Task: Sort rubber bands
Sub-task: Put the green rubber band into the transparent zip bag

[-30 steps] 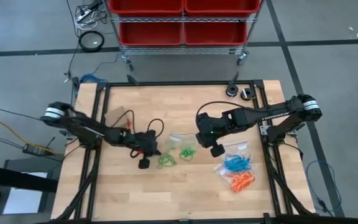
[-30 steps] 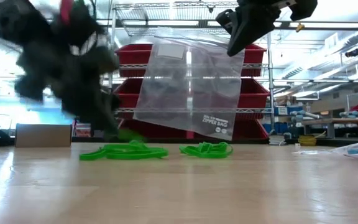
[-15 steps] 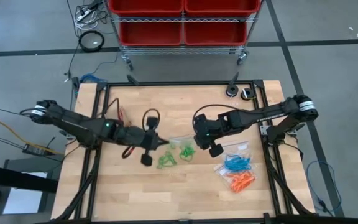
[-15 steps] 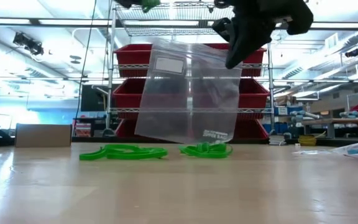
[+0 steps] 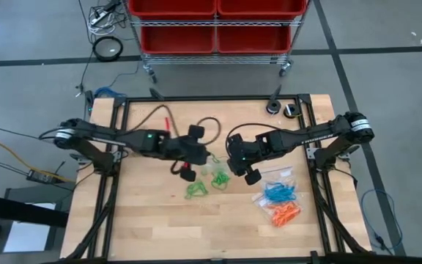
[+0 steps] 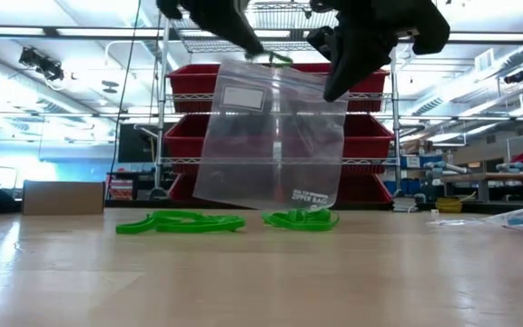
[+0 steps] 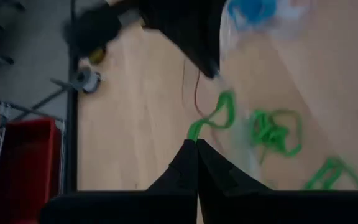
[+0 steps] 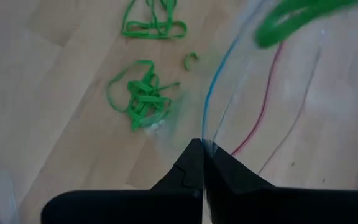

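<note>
A light wooden desk (image 5: 152, 220) stands before a rack of red bins (image 6: 189, 109). The right tool (image 6: 334, 86) is clamped on the top edge of a clear bag (image 6: 275, 136), which hangs upright and bears small white print reading "ZIPPER BAG". The left tool (image 6: 266, 56), fingers together, pinches a green rubber band (image 6: 281, 60) at the bag's mouth. More green rubber bands (image 6: 182, 221) lie flat on the desk below, stretched sideways in the low view. Blue (image 5: 278, 193) and orange bands (image 5: 283, 213) lie in bags nearer the right arm.

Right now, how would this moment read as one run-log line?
right gripper: shut on clear bag | left gripper: shut on green band | green bands: on table
</note>
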